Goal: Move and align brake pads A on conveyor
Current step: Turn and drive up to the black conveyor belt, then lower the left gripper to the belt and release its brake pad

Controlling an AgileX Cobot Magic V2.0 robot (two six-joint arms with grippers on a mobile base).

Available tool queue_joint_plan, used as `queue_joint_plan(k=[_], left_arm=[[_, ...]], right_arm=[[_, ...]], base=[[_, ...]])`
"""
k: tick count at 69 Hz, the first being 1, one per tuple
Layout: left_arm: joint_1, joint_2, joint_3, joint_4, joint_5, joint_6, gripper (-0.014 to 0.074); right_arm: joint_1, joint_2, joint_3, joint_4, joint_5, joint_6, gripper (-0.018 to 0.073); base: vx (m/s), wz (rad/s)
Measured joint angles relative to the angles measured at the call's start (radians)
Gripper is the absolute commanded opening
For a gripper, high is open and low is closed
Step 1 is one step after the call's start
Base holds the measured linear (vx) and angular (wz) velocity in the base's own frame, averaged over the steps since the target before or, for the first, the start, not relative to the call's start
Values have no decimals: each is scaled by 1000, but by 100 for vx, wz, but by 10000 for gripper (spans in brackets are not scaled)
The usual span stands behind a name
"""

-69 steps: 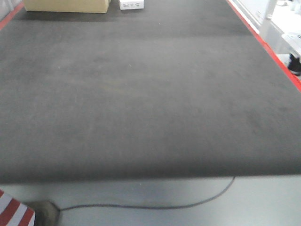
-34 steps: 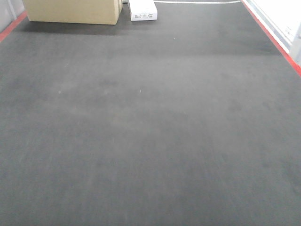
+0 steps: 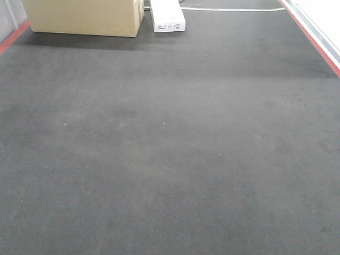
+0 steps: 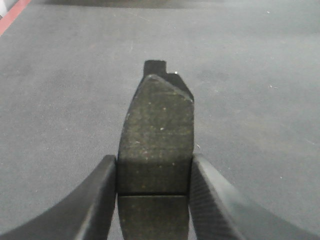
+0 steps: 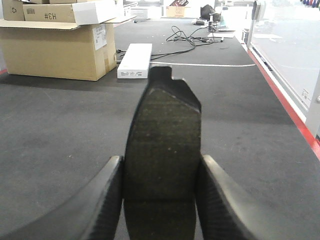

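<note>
Now: one pad pinched in each gripper, over the belt

On my left wrist feed, the left gripper (image 4: 155, 197) has both fingers (image 4: 95, 200) pressed against the sides of the left pad (image 4: 157, 125). The pad points away from the camera. Its groove lies between the fingers and its dark backing tab is at the far tip. Below it is the belt (image 4: 260, 100), with a red strip (image 4: 12, 15) in the far left corner. I can't tell whether the pad touches the belt.

On the right wrist feed, the right gripper (image 5: 160, 200) is clamped on the right pad (image 5: 162, 135) in the same way, tab end forward, with the belt beneath it.

At the belt's far end on the left sits a cardboard box (image 3: 82, 16), and a flat white box (image 3: 168, 16) lies just beside it on the right. A smaller carton (image 5: 75, 12) marked "#H3" rests on the cardboard box. I can't see what is inside any of the three. A black cable (image 3: 228, 9) runs along the belt beyond the white box.
</note>
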Motion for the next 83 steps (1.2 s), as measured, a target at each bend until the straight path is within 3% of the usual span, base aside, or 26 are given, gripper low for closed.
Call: queue_joint_plan(k=[60, 72, 83], left_arm=[[0, 0, 0, 0, -2, -1, -6], [0, 39, -20, 6, 15, -102, -3], [0, 244, -148, 17, 52, -135, 0]], right_arm=[[0, 0, 0, 0, 0, 0, -5], [0, 0, 0, 0, 0, 0, -5], [0, 0, 0, 0, 0, 0, -5]], base=[[1, 0], [0, 0], [0, 0]])
